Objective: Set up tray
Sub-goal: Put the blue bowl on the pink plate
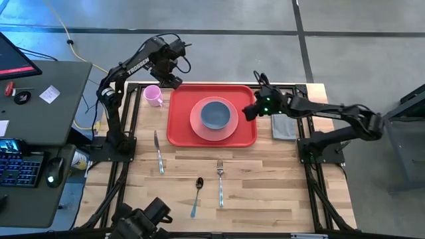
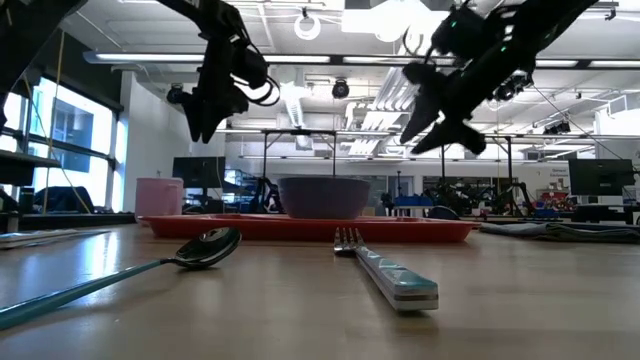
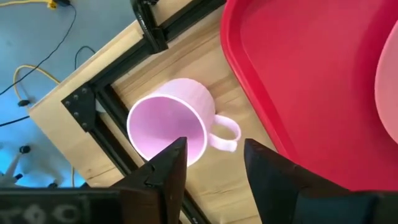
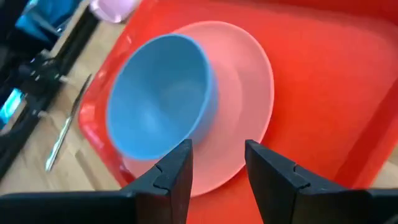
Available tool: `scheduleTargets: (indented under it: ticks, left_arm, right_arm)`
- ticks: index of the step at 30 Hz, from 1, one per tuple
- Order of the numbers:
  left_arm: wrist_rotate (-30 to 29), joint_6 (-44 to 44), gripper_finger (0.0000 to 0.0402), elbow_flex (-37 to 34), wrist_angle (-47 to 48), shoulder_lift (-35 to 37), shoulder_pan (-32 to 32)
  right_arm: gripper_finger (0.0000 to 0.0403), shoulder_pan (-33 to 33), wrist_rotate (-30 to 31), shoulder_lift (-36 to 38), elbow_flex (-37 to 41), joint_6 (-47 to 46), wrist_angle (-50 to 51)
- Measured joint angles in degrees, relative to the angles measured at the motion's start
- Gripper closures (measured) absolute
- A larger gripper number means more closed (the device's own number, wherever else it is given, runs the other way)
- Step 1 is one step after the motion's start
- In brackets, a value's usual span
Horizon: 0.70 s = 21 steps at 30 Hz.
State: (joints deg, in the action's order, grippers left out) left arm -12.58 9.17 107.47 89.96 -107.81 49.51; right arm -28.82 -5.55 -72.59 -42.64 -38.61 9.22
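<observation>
1. Wooden table point(image 1: 265, 186) carries the red tray point(image 1: 182, 123) at its far middle, with a pink plate point(image 1: 196, 126) and blue bowl point(image 1: 215, 113) on it.
2. Left gripper point(image 3: 211, 163) hangs over the pink mug point(image 1: 153, 95) just left of the tray, fingers parted, grasping nothing.
3. Right gripper point(image 4: 217, 168) hovers over the tray's right side, fingers apart and empty.
4. Knife point(image 1: 158, 153), spoon point(image 1: 196, 195) and fork point(image 1: 220, 182) lie nearer.

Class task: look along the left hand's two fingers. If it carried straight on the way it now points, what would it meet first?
Most likely the pink mug, beside the red tray. The left hand has open fingers aimed at it; depth is unclear.
</observation>
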Motion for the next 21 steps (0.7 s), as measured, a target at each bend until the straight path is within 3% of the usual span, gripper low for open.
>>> scheduleTargets:
  ticks: [6, 12, 21]
  left_arm:
    - [1.19, 0.02, 0.0216, 0.01, 0.04, 1.25, -0.04]
    - [1.24, -0.03, 0.0216, -0.01, 0.09, 3.09, -0.44]
    - [1.21, -0.38, 0.0215, 0.02, 0.06, 4.61, -0.39]
  right_arm:
    - [0.0265, -2.52, 0.42, -8.44, 0.01, -0.38, -4.68]
    - [0.0265, -2.66, -4.92, -16.78, 0.01, -0.89, -11.86]
    - [0.0265, -2.53, -6.83, -21.19, 0.01, -6.28, -19.43]
